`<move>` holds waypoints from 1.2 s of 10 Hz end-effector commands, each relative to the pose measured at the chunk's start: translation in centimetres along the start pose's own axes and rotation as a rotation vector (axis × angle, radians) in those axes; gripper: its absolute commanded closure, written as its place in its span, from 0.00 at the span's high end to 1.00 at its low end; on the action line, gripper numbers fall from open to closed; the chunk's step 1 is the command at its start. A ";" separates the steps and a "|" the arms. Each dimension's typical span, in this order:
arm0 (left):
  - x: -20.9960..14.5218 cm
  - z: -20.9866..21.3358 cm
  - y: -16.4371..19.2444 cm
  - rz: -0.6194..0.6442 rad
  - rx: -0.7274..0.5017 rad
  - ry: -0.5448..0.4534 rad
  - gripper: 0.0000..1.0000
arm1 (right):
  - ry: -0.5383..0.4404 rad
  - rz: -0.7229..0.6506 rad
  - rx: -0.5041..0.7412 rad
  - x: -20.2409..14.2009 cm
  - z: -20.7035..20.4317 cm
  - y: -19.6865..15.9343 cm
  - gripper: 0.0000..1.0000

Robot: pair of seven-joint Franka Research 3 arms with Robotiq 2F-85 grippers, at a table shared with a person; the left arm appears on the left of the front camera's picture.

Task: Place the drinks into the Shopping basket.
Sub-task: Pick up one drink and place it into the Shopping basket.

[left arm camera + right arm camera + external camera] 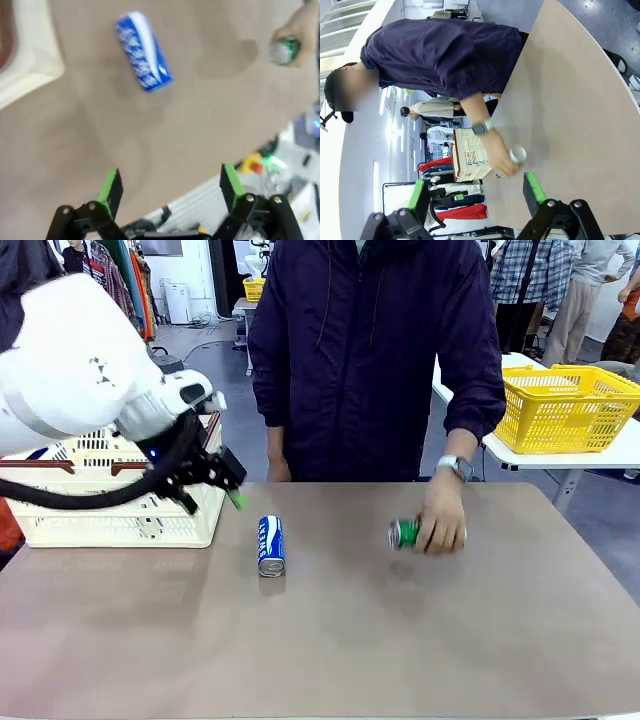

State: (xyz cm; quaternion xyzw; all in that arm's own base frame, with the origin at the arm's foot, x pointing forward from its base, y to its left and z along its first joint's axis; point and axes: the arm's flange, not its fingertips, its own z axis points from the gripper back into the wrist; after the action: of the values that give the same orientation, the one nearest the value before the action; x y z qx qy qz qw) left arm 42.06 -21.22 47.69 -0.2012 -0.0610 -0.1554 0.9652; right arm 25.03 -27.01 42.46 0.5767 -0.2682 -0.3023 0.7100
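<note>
A blue and white can (271,546) lies on its side on the brown table, seen also in the left wrist view as the blue and white can (143,51). A green can (404,533) is to its right, held above the table by the person's hand (441,523); the right wrist view shows that can's silver end (517,154). The cream Shopping basket (120,515) with brown-red rim stands at the table's left. My left gripper (228,490) hangs open and empty just right of the basket, above the table. My right gripper (477,192) is open and empty, off the table's side.
A bright yellow mesh basket (565,407) sits on a white table behind at the right. The person in a dark jacket (375,350) stands at the far edge. The basket's corner (30,55) shows in the left wrist view.
</note>
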 end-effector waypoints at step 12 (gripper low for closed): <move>-7.5 9.1 8.0 0.189 0.206 -0.081 1.00 | 0.008 0.014 -0.001 -0.1 0.2 0.1 1.00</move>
State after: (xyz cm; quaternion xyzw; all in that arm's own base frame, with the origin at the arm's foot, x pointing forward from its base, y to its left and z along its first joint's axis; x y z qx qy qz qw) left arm 39.40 -9.83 52.63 -0.1198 -0.0940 -0.0555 0.9868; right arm 25.02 -27.03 42.43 0.5766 -0.2680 -0.3028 0.7099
